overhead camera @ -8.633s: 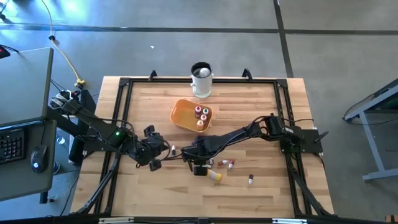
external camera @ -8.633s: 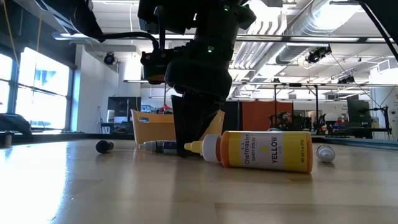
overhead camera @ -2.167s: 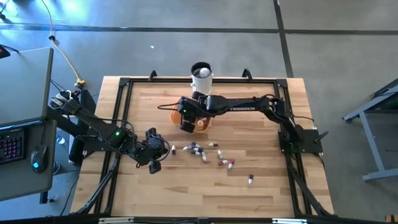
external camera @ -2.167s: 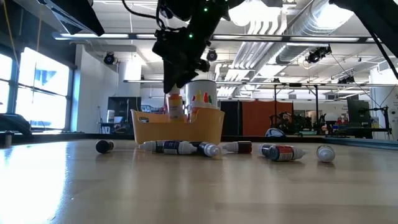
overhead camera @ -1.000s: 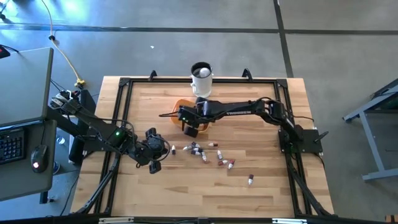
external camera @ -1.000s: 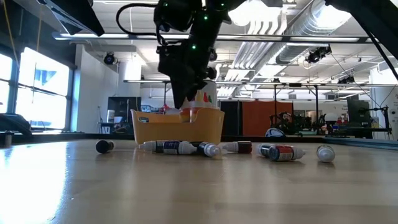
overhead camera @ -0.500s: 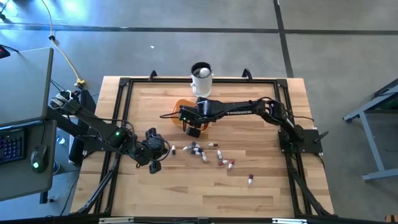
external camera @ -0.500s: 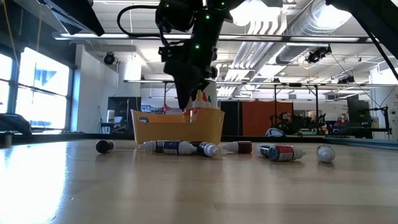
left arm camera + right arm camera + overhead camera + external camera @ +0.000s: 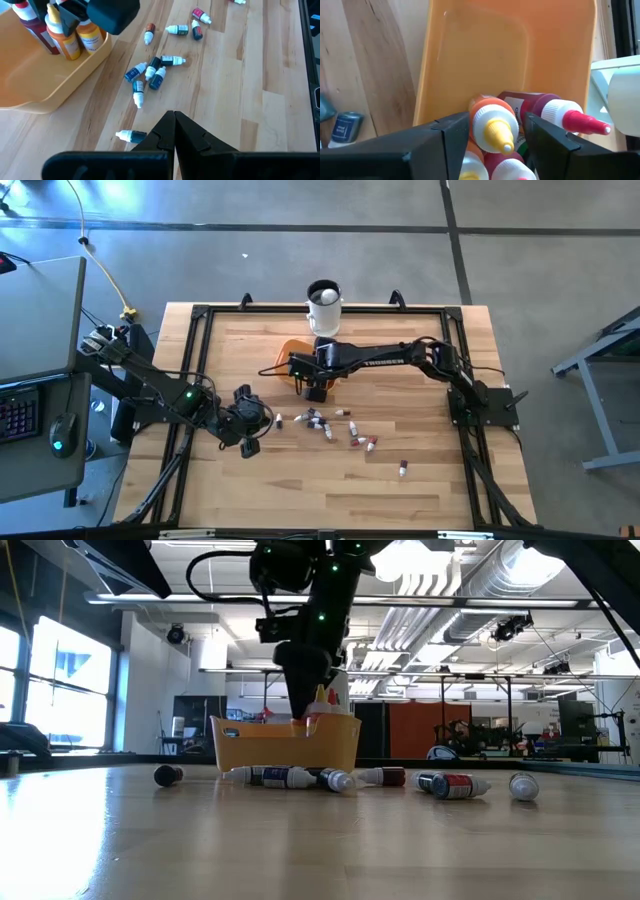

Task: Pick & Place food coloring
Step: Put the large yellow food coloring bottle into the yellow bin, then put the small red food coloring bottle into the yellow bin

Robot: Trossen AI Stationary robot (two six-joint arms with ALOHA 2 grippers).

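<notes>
In the high view the right gripper [image 9: 316, 383] sits just above centre of the frame, over the near edge of the orange bowl [image 9: 290, 352], its arm reaching in from the right side. Its wrist view shows the two dark fingers [image 9: 451, 131] spread apart on either side of an orange bottle [image 9: 492, 122] with a yellow cap, standing upright in the bowl [image 9: 485, 55]; the jaws are released, with a gap showing on each side of the bottle. Next to it stands a dark red bottle [image 9: 540, 107] with a white and red cap, and more caps crowd the lower edge of that picture. In the low view the gripper [image 9: 305, 690] hangs left of centre, dipping into the bowl [image 9: 285, 745], with bottle tips showing above the rim. The left gripper [image 9: 248, 442] rests at lower left of the table [image 9: 400, 500], its fingers [image 9: 172, 132] clenched together with nothing between them. The rest of the food coloring [image 9: 335, 425] lies scattered on the wood below the bowl, in mid-frame: a loose cluster of blue-labelled bottles [image 9: 150, 75], a few red-capped ones further right [image 9: 362, 442], and one alone towards the lower right [image 9: 403, 470]. A white mug [image 9: 323, 307] stands at the table's top edge, above the bowl.
</notes>
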